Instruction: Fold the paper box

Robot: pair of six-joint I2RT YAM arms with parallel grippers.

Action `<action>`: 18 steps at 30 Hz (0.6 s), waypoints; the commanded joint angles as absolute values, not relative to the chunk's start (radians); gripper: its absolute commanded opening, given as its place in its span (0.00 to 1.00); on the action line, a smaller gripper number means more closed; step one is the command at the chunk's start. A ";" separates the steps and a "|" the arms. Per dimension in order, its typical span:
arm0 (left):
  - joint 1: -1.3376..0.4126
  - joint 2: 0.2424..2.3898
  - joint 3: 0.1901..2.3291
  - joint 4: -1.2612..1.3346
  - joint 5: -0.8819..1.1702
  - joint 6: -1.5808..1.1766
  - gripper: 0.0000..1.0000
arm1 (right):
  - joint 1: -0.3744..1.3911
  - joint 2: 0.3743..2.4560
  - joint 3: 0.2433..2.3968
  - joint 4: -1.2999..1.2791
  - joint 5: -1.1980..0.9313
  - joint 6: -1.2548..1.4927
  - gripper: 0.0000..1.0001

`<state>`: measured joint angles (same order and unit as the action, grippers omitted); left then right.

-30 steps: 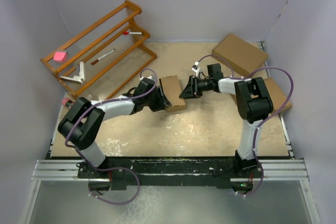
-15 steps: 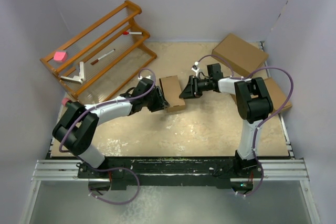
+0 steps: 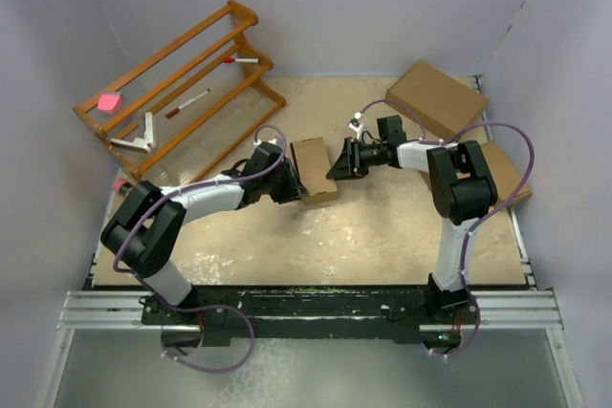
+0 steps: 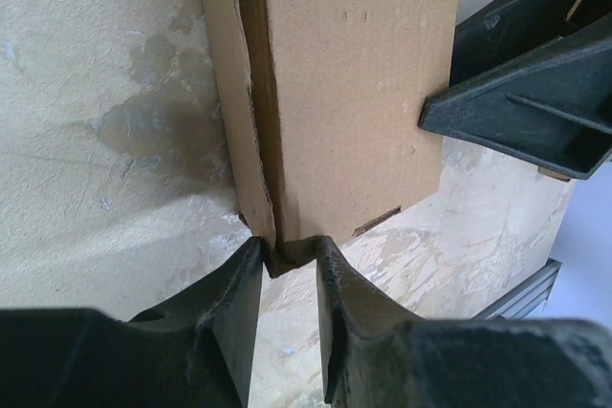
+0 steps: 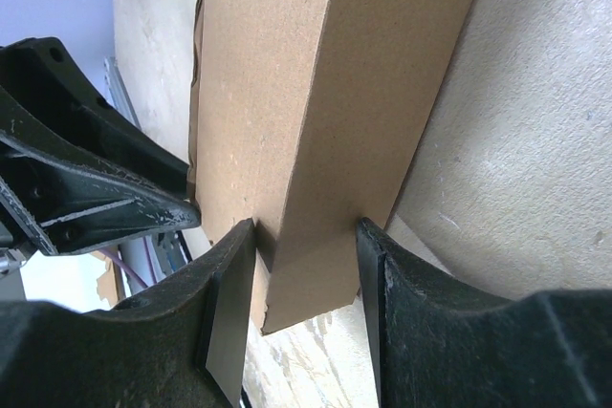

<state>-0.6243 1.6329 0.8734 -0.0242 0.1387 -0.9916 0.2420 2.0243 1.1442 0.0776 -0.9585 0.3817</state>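
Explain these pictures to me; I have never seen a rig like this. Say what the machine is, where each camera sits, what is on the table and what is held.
These are two robot arms bolted at the near edge of a table, each ending in a two-finger gripper. The wide picture comes from a fixed camera above and behind them. The other two come from cameras on the wrists, so each shows its own black fingers at the bottom.

In the middle lies the paper box, brown cardboard partly folded up. The left gripper pinches its folded edge at one end. The right gripper has its fingers astride one edge of it from the opposite side.

Also there: a wooden rack at the far left, a larger brown box at the far right, and a flat brown box beside the right arm.
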 commanded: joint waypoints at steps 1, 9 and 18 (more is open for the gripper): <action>-0.630 1.649 0.910 0.017 0.146 -0.979 0.29 | 0.261 2.045 1.167 0.055 -0.931 0.351 0.46; -0.629 1.649 0.913 0.016 0.150 -0.979 0.11 | 0.265 2.040 1.174 0.050 -0.935 0.345 0.45; -0.628 1.510 0.899 -0.015 0.110 -0.903 0.53 | 0.242 1.992 1.212 -0.046 -0.998 0.272 0.64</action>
<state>-0.6243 1.6226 0.8810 -0.0334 0.1486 -0.9638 0.2478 2.0243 1.1774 0.0078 -0.9611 0.3256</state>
